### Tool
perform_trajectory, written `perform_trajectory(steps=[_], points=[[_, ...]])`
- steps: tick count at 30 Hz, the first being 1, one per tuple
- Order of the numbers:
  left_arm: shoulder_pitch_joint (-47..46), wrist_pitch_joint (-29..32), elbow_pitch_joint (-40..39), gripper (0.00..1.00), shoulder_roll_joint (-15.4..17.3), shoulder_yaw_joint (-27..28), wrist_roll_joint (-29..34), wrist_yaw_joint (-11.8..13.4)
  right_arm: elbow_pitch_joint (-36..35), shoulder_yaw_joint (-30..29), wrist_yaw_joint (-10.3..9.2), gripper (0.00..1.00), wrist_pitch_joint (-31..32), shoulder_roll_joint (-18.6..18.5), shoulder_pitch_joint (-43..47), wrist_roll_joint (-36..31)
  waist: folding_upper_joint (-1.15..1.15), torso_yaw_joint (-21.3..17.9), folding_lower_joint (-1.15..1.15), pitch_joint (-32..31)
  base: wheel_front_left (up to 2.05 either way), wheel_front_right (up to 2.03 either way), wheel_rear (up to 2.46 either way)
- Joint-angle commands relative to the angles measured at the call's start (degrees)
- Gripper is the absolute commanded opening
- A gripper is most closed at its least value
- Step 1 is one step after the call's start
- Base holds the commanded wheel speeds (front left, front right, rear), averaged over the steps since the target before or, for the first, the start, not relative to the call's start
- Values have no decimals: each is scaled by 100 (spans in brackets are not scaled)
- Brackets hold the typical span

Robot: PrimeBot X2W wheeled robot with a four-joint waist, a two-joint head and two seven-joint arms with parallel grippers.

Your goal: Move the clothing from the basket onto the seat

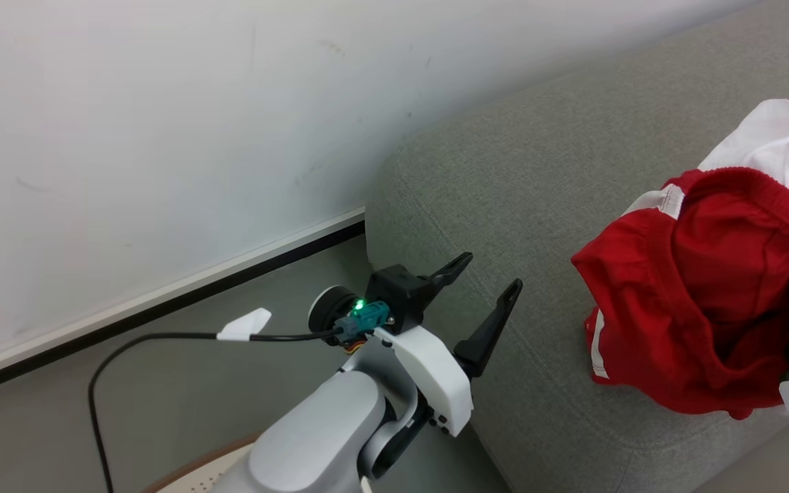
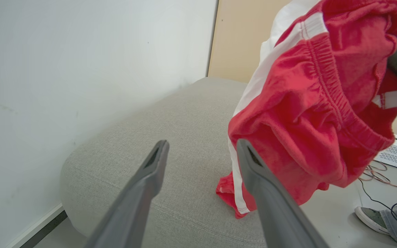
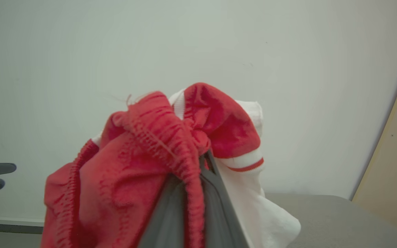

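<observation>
Nearest the robot, a sliver of the cream-white perforated plastic basket [image 1: 192,485] with its brown rim band peeks out under the pale left forearm. Above it the left gripper [image 1: 492,270] hangs with its two long dark fingers spread wide and nothing between them, pointing at the corner of the large light grey fabric-upholstered seat [image 1: 538,171].

To the right, the right gripper [image 3: 203,162] is pinched tight on the gathered waistband of the soft bright red clothing with white trim stripes [image 1: 696,308]. The bunched clothing hangs from it over the seat's front edge. I cannot tell whether its lowest folds touch the cushion.

Behind the seat stands a plain white wall [image 1: 161,137].
</observation>
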Motion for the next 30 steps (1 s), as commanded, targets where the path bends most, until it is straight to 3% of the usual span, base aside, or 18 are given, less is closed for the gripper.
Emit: perform_trajectory(steps=[1, 10, 30], points=[[-66, -30, 43, 100, 0, -16, -2, -22, -44, -43, -12, 0, -22, -6, 70, -40, -1, -4, 0, 8, 0, 0, 0], [-158, -120, 103, 100, -9, -65, 32, 16, 81, 5, -12, 0, -22, -125, -270, 41, -1, 5, 0, 176, 0, 0, 0], [-1113, 401, -111, 100, 10, -383, 454, 83, 929, -730, -13, 0, -21, -860, -2077, 750, -1, 1063, 0, 2061, 0, 0, 0]])
